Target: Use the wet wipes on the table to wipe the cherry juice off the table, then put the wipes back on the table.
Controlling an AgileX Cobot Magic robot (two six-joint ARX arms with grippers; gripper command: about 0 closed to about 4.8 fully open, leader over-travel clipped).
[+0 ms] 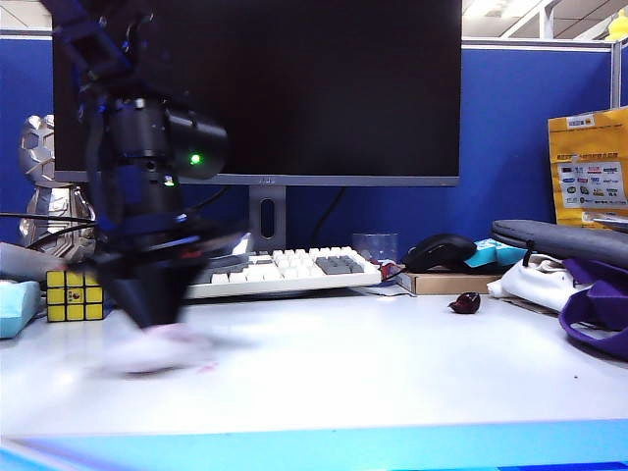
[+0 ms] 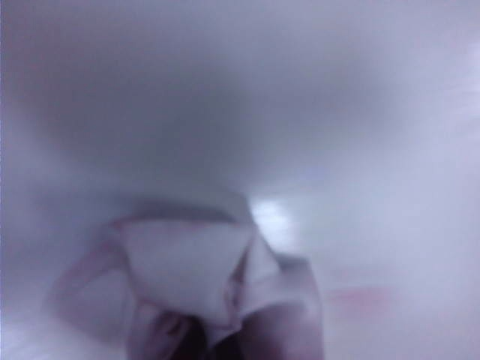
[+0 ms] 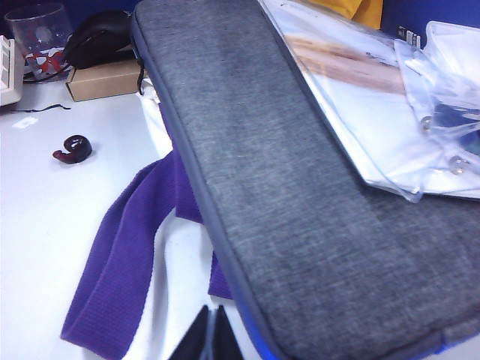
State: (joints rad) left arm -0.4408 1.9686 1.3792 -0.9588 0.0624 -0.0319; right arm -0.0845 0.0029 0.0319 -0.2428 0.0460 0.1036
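The wet wipes point(image 1: 162, 348) show as a blurred white lump pressed on the white table point(image 1: 392, 363) at the left. My left gripper point(image 1: 147, 294) stands right over them, pointing down and smeared by motion. In the left wrist view the folded, pink-tinged wet wipes point(image 2: 187, 274) are pinched between the dark fingers point(image 2: 274, 330) of my left gripper point(image 2: 225, 346), which is shut on them. A faint pink smear of cherry juice point(image 2: 360, 296) lies on the table beside the wipes, and pink specks of juice point(image 1: 206, 368) show at the lump's edge. My right gripper point(image 3: 212, 313) is shut and empty, far off to the right.
A dark red cherry point(image 1: 465, 303) lies right of centre. Behind are a keyboard point(image 1: 285, 270), a monitor stand point(image 1: 265, 218), a Rubik's cube point(image 1: 75, 294) and a mouse point(image 1: 440, 251) on a box. A grey sleeve point(image 3: 300, 187), purple straps point(image 3: 120, 262) and white fabric crowd the right.
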